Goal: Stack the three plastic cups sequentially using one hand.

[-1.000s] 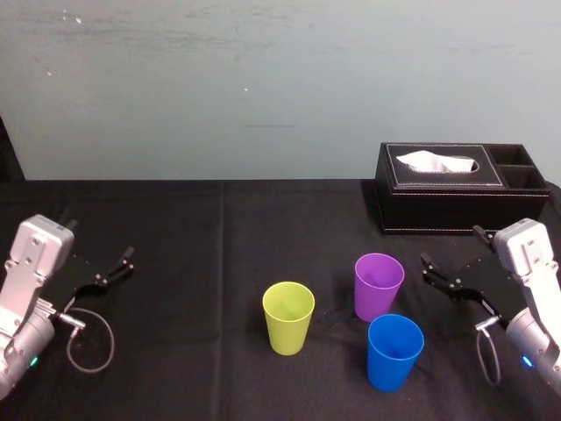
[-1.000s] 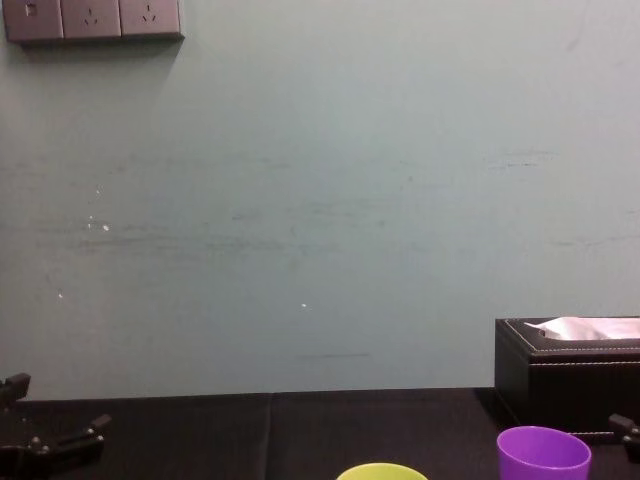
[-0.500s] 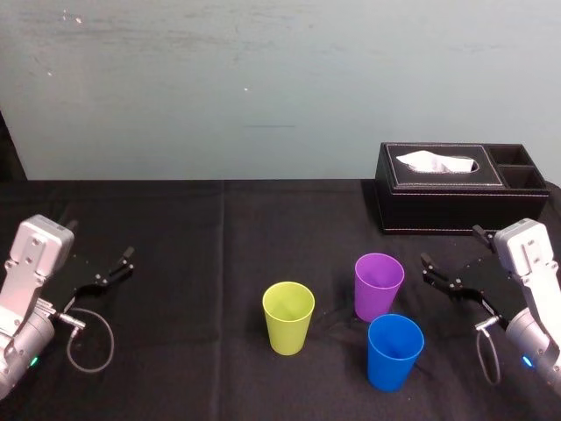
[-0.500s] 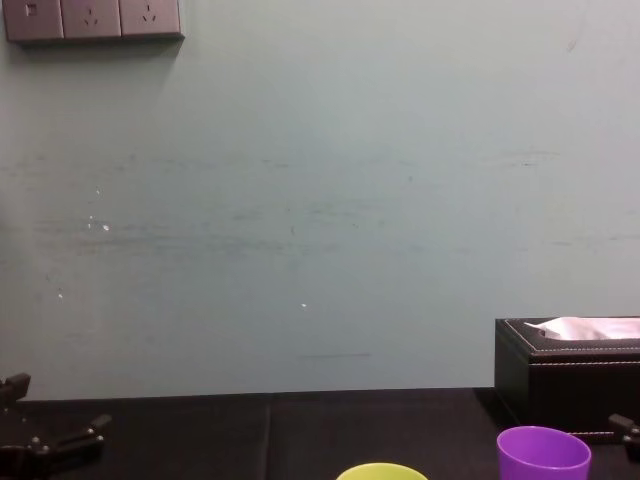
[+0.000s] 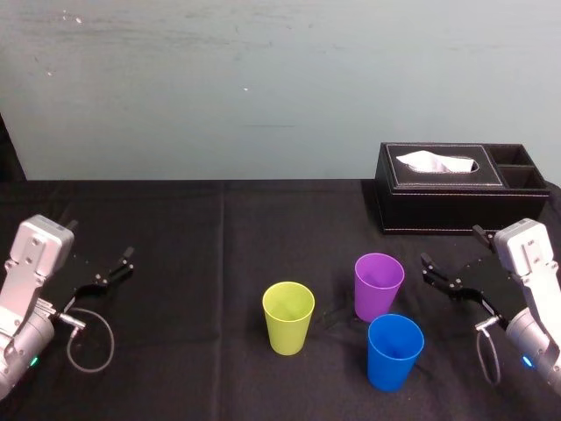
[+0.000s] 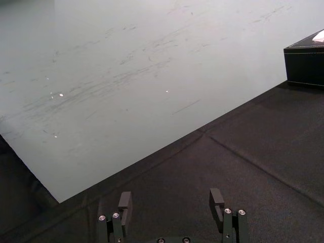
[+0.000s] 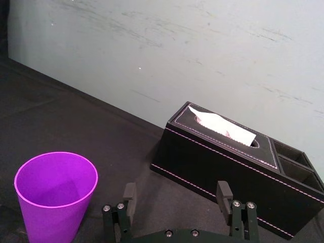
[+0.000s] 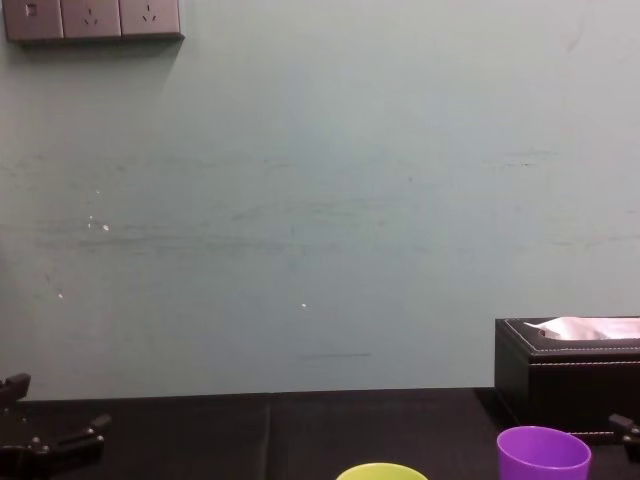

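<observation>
No movement: three separate, upright cups (image 5: pixel 288 317)

A: Chest view, bottom edge. The yellow-green cup (image 8: pixel 382 471) shows its rim alone. The purple cup (image 8: pixel 543 455) is cut off below its upper part.

B: Noted. The tissue box (image 8: pixel 568 372) runs off the right edge there. Its far end also leaves the right wrist view.

A: Head view. The blue cup (image 5: pixel 394 351) stands in front of the purple cup's foot. They are possibly touching, but this cannot be resolved.

B: Right wrist view cuts off the purple cup's base too.
</observation>
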